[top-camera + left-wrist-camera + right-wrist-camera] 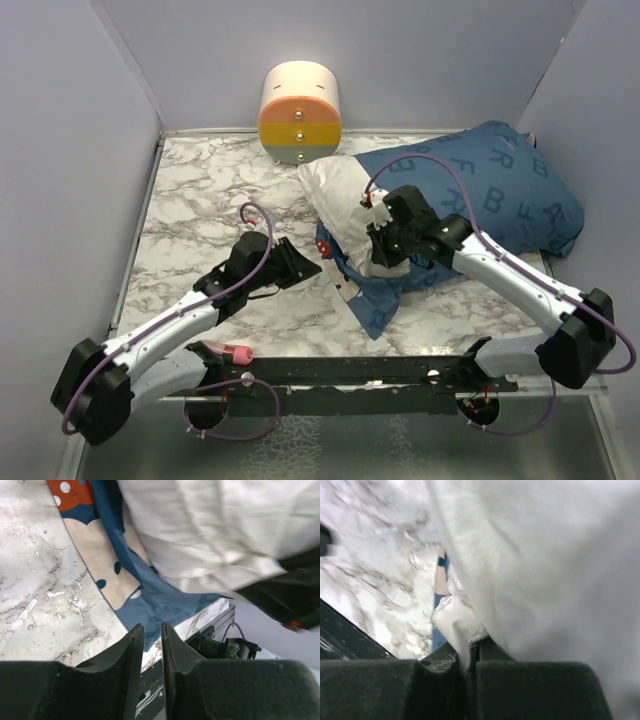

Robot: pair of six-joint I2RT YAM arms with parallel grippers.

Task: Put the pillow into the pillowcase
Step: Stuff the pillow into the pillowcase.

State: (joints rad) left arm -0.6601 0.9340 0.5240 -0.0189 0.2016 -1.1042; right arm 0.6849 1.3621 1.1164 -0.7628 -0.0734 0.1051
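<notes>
nearest the lens, the right jaws are pinched shut on a corner of the pillow [545,555], whose white end juts left from the pillowcase [500,190], long axis running toward the far right corner of the bench [200,200]. the left jaws, narrowly parted and empty, sit just left of the case's loose hem.

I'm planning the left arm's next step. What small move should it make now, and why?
Probably ease the left gripper forward and close on the pillowcase edge. Its jaws stand slightly apart and empty, with the blue cloth just past the tips. The right gripper pinches the pillow, whose white end sticks out of the case, so the opening likely needs holding.
</notes>
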